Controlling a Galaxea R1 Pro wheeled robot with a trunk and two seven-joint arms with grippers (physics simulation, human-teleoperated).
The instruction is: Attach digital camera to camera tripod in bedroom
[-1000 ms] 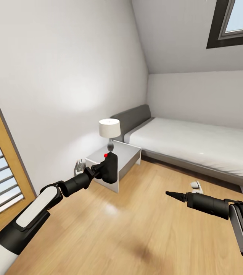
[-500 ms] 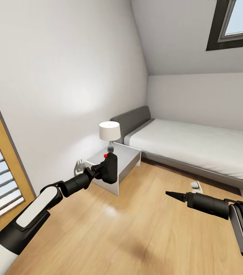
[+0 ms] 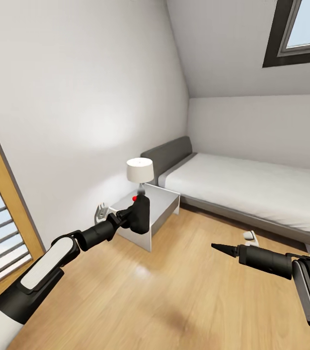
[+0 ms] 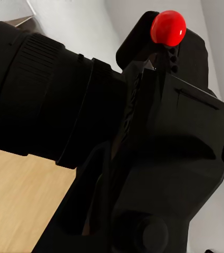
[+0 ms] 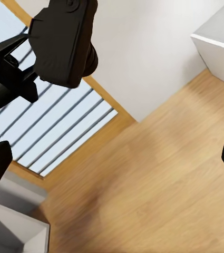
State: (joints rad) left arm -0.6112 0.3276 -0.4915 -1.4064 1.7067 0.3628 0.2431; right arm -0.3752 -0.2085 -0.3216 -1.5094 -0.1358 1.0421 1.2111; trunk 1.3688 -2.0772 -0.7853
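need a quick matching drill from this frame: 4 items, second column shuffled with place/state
1. digital camera
2. lamp
3. right gripper
4. bed

A. along the far wall, under the sloped ceiling
B. standing on the white bedside table
C. held in the left gripper
D. holding nothing, out over the wood floor

Pairs: 1-C, 2-B, 3-D, 4-A
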